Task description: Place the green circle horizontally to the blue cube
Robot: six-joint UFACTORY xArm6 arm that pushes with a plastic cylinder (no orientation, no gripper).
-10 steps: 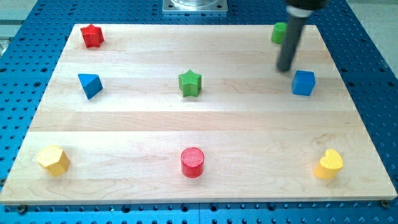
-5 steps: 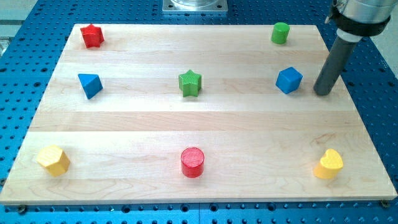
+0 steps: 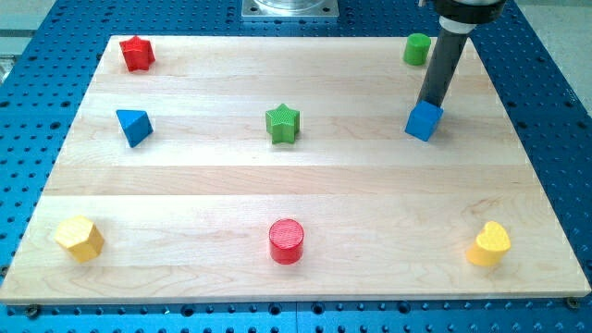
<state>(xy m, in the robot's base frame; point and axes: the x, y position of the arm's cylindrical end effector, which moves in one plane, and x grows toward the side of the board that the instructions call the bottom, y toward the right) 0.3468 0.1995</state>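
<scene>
The green circle (image 3: 417, 48), a short cylinder, stands near the board's top right corner. The blue cube (image 3: 423, 121) sits below it, right of centre, turned slightly on its base. My rod comes down from the view's top right, and my tip (image 3: 430, 103) rests at the cube's upper right corner, touching or nearly touching it. The tip is below the green circle and apart from it.
On the wooden board (image 3: 185, 185): a red star (image 3: 137, 54) top left, a blue triangle (image 3: 133, 126) left, a green star (image 3: 283, 123) centre, a yellow hexagon (image 3: 79, 238) bottom left, a red cylinder (image 3: 286, 241) bottom centre, a yellow heart (image 3: 488, 244) bottom right.
My tip went from above-left of the blue cube round to its right side, then up and left to its top right corner. The cube slid left by roughly 30 pixels and turned.
</scene>
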